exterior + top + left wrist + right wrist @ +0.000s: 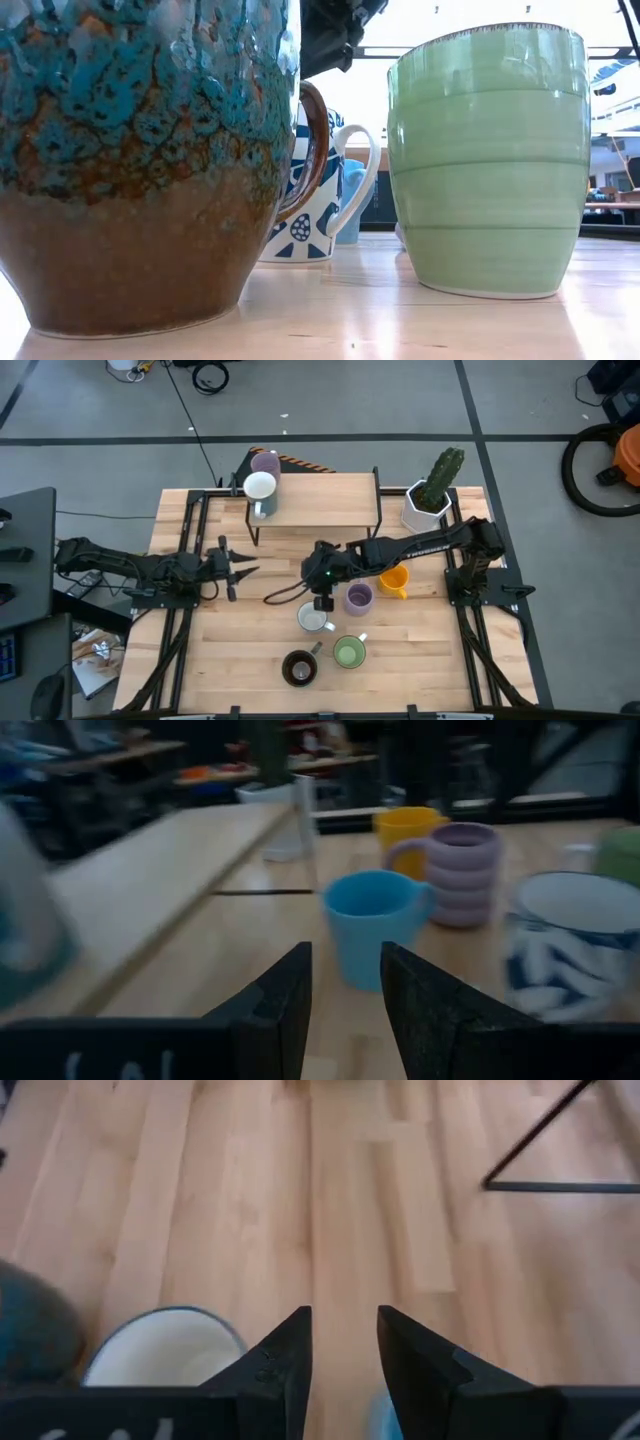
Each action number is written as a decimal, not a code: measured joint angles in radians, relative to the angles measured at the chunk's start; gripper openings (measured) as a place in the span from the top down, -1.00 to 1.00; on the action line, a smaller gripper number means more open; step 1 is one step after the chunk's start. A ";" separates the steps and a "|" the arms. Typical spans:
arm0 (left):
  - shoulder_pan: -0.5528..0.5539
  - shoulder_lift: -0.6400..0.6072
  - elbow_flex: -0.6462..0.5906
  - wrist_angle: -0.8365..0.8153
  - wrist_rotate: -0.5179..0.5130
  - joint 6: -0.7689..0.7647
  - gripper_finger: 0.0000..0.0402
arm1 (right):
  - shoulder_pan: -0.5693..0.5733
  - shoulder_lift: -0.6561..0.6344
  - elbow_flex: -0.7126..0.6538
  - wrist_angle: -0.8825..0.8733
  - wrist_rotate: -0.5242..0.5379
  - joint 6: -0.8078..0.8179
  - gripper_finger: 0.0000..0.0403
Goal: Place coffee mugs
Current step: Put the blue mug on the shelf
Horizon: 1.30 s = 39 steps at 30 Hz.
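Grey floor (400,400), dark seams; black cables (210,375); black desk (25,550).

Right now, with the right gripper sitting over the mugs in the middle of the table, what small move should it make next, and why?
Probably lift the right gripper straight up. Its fingers stand slightly apart with nothing between them, and the blue mug stands on the table on its own, beside the lilac mug. Rising first should avoid knocking the white mug close below.
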 joint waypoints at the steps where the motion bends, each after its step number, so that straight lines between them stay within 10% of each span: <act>1: 0.000 0.000 0.000 0.003 -0.019 0.012 0.36 | 0.006 0.003 0.000 -0.014 -0.003 0.007 0.39; 39: 0.001 0.000 0.001 0.023 -0.003 0.110 0.36 | -0.030 0.000 -0.013 -0.485 0.111 0.347 -0.31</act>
